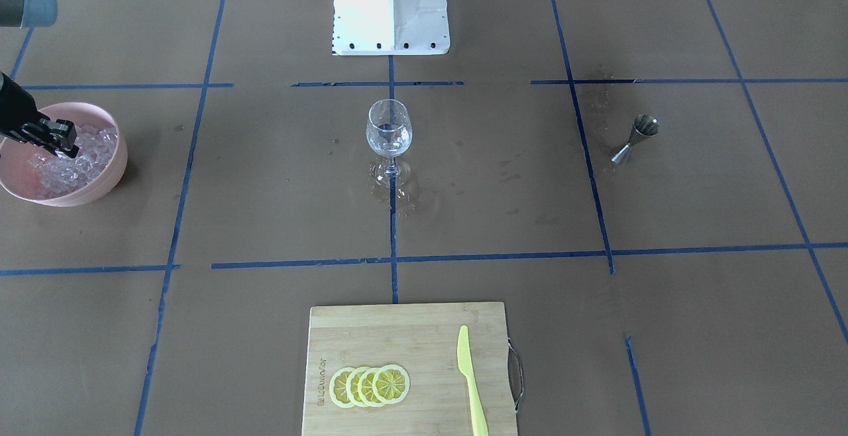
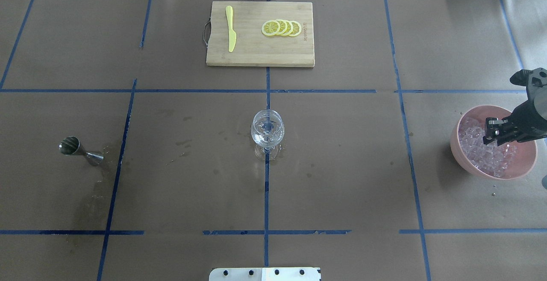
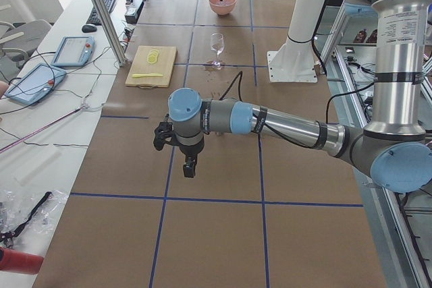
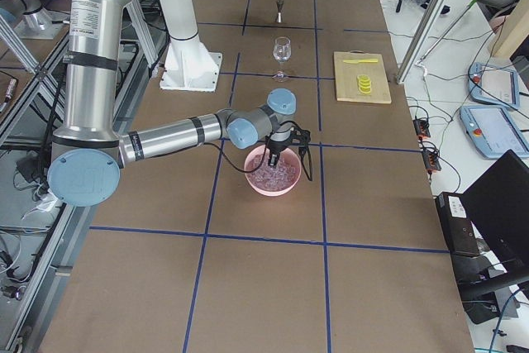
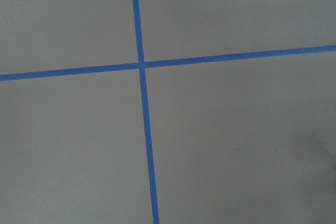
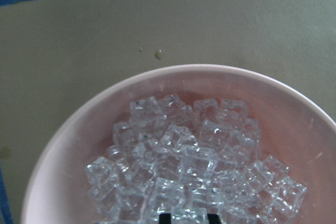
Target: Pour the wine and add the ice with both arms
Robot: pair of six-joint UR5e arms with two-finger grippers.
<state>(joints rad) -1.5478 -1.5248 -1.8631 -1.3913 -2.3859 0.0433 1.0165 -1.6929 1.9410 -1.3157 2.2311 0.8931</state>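
A clear wine glass (image 1: pixel 389 130) stands upright at the table's centre; it also shows in the overhead view (image 2: pixel 267 131). A pink bowl (image 2: pixel 466 161) holds many clear ice cubes (image 6: pixel 178 156). My right gripper (image 2: pixel 495 135) reaches down into the bowl, its tip among the cubes (image 1: pixel 63 148). In the right wrist view its fingertips (image 6: pixel 166 216) stand about one cube apart with ice between them. My left gripper (image 3: pixel 189 165) hangs above bare table far from the glass; I cannot tell if it is open. The left wrist view shows only paper and blue tape.
A steel jigger (image 2: pixel 79 149) stands on the robot's left side beside a wet patch. A wooden cutting board (image 1: pixel 397 330) at the far edge carries lemon slices (image 1: pixel 371 385) and a yellow knife (image 1: pixel 470 383). The white base block (image 1: pixel 391 8) sits behind the glass.
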